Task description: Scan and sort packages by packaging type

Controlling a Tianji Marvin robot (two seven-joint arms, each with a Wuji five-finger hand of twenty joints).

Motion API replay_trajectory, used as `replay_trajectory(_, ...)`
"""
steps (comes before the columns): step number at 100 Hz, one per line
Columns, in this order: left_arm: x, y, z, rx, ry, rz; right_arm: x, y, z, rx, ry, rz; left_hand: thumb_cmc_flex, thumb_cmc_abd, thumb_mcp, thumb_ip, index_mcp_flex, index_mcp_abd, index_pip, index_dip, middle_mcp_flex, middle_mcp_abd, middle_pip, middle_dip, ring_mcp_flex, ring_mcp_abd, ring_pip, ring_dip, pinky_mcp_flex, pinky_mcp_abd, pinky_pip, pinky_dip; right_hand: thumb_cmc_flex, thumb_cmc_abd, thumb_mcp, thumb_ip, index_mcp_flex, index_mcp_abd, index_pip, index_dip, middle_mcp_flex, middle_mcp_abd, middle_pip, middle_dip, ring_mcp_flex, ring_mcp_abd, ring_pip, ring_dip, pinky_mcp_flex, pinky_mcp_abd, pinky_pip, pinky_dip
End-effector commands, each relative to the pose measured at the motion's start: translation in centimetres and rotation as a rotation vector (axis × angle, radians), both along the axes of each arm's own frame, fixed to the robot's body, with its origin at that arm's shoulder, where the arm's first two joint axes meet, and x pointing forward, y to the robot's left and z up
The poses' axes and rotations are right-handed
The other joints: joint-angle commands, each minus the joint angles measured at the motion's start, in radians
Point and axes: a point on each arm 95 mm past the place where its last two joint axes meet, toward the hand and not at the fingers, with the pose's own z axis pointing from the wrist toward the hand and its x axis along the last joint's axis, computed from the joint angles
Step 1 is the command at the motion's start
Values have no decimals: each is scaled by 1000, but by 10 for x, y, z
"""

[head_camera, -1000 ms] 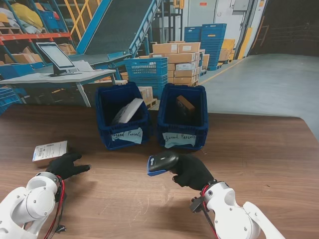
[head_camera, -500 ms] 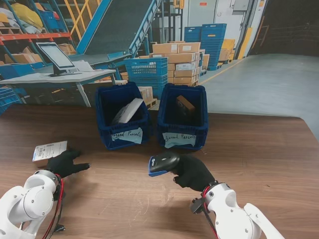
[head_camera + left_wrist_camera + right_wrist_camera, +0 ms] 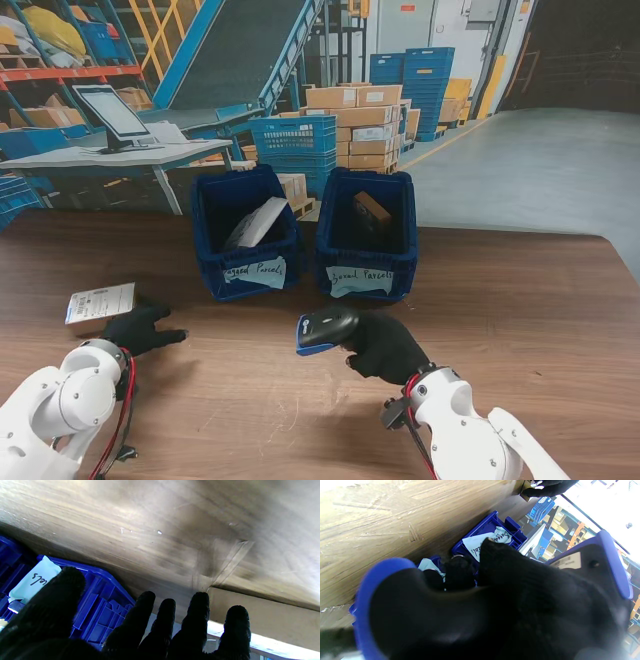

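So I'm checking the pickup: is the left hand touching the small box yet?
Cannot tell. In the stand view the left hand overlaps the box's near edge; the wrist view shows fingers beside it, no plain contact.

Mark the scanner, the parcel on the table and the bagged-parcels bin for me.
Scanner [image 3: 322, 327], stand view, on top of its head, held in the right hand [image 3: 385, 347].
Parcel [image 3: 99, 301], stand view, on its white label.
Bagged bin [image 3: 254, 271], stand view, on its front paper label.
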Motion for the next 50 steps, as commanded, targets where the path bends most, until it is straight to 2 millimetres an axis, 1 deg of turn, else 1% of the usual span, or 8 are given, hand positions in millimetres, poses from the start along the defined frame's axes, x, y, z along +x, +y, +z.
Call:
replay_trajectory(1, 5, -6, 2, -10, -1, -6, -2, 4, 1, 6, 10, 15, 22, 41, -4, 19, -16, -14, 6, -1, 18, -2, 17, 7, -45, -11, -28, -16, -10, -11, -25, -12, 91, 47, 93, 12, 67, -43, 27, 20, 15, 19, -5, 6, 16, 17, 12, 16, 14, -3, 34, 16)
replay_trajectory(23, 18, -14, 4, -15, -27, -2, -2, 4, 0, 4, 13, 18, 22, 43, -4, 19, -18, -14, 5, -2, 12, 0, 13, 4, -52, -9, -32, -25, -12, -13, -32, -17, 91, 47, 93, 12, 67, -43, 27, 20, 15, 17, -5, 5, 16, 16, 12, 16, 15, -5, 34, 15)
replay_trajectory(50, 33, -19, 0, -30, -32, 10, -3, 4, 2, -6, 16, 22, 25, 41, -3, 20, -17, -14, 5, -2, 10, -1, 11, 3, -62, -13, -36, -33, -14, -17, -39, -23, 91, 47, 93, 12, 67, -43, 27, 20, 14, 17, -6, 5, 17, 16, 12, 16, 14, -3, 33, 15)
